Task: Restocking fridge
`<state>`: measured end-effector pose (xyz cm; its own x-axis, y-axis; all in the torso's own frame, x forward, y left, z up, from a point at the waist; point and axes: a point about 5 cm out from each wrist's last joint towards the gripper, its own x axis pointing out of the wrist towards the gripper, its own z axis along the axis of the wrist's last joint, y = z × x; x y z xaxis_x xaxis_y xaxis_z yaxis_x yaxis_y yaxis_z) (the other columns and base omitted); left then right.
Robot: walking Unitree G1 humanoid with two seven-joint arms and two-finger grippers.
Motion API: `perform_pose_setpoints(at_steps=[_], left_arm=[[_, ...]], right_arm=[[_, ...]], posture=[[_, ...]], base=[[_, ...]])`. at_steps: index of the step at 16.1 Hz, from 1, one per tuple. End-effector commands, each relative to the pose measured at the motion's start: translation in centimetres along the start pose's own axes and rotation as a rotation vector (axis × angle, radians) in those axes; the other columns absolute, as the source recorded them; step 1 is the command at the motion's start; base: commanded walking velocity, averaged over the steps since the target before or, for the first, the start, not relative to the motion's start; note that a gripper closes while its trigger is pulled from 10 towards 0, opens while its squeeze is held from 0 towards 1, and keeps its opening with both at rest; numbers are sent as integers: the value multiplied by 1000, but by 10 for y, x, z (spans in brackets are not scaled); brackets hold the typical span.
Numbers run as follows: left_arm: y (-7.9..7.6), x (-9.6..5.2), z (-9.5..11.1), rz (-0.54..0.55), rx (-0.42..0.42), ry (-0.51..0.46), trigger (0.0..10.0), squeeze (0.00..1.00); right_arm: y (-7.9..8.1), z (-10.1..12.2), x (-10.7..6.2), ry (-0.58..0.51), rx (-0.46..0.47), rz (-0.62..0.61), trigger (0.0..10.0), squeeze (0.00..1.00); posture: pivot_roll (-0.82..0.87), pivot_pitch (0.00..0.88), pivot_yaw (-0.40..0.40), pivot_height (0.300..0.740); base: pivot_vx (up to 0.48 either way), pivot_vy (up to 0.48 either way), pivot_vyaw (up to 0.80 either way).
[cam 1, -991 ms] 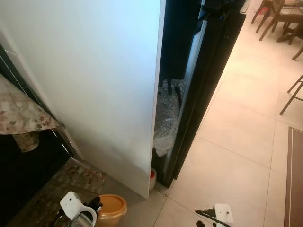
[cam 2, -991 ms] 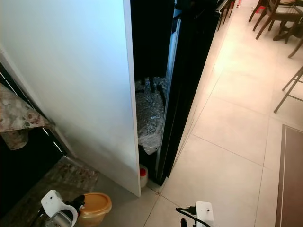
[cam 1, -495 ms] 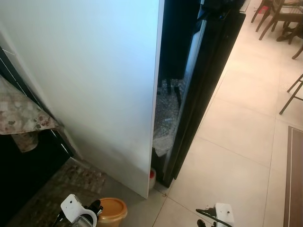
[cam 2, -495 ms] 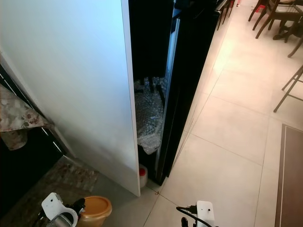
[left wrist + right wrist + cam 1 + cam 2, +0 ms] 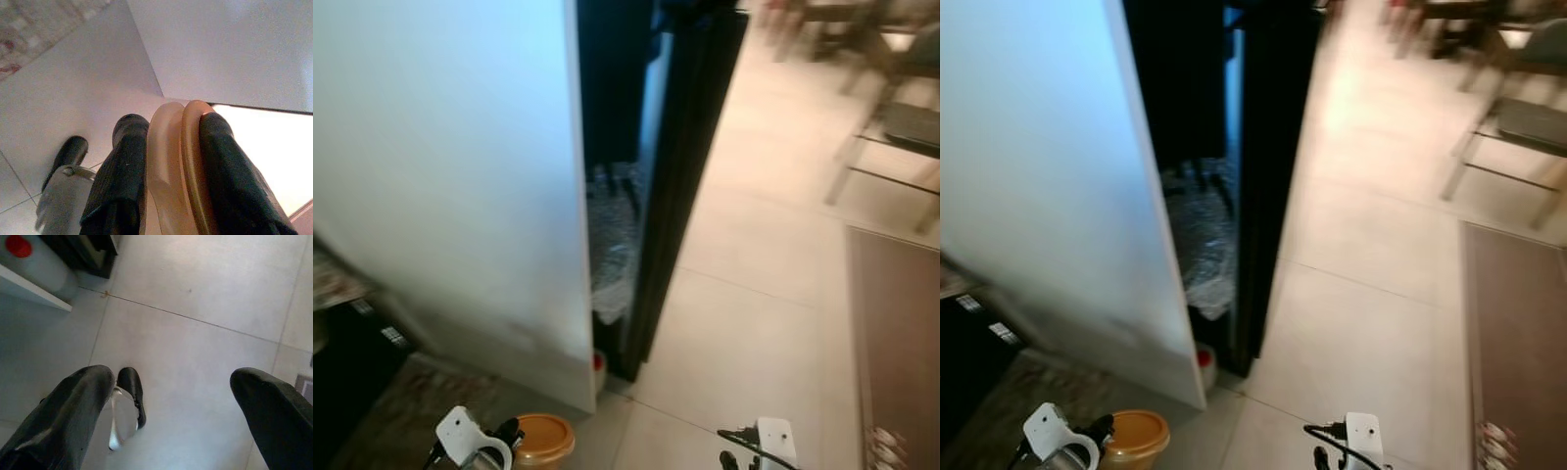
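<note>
Camera is panning right since the last frame and blurring; nothing in the scene is shifting. I'm carrying an orange tub (image 5: 178, 161) low on the near left, my left gripper (image 5: 168, 166) clamping its rim between both fingers. Right gripper (image 5: 171, 406) is hanging spread wide, gripping nothing, over floor tile (image 5: 195, 284). Black fridge (image 5: 690, 147) is standing ahead beside a white panel (image 5: 460, 157).

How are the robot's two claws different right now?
The left gripper is shut on an orange container, squeezed between its fingers; the right gripper is open and holds nothing, with bare floor tiles beyond it. Both have black fingers and hang low.
</note>
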<state>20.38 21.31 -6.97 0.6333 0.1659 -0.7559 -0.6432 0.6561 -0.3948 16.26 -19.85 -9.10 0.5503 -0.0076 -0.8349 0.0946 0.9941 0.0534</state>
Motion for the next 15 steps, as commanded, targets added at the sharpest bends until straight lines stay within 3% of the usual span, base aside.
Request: perform_pose_setpoints(at_steps=[1, 4, 15], left_arm=[[6, -2, -7, 21, 10, 32, 10000, 0], [6, -2, -7, 21, 12, 33, 10000, 0], [8, -3, -13, 22, 33, 61, 10000, 0]], right_arm=[[-1, -3, -1, 13, -7, 2, 10000, 0], [-1, -3, -1, 13, -2, 1, 10000, 0], [-1, -2, -1, 2, 8, -5, 10000, 0]], posture=[[-121, 69, -14, 740], [-120, 68, -14, 740], [-119, 70, -13, 740]], base=[[0, 0, -800], [0, 0, -754], [0, 26, 0]])
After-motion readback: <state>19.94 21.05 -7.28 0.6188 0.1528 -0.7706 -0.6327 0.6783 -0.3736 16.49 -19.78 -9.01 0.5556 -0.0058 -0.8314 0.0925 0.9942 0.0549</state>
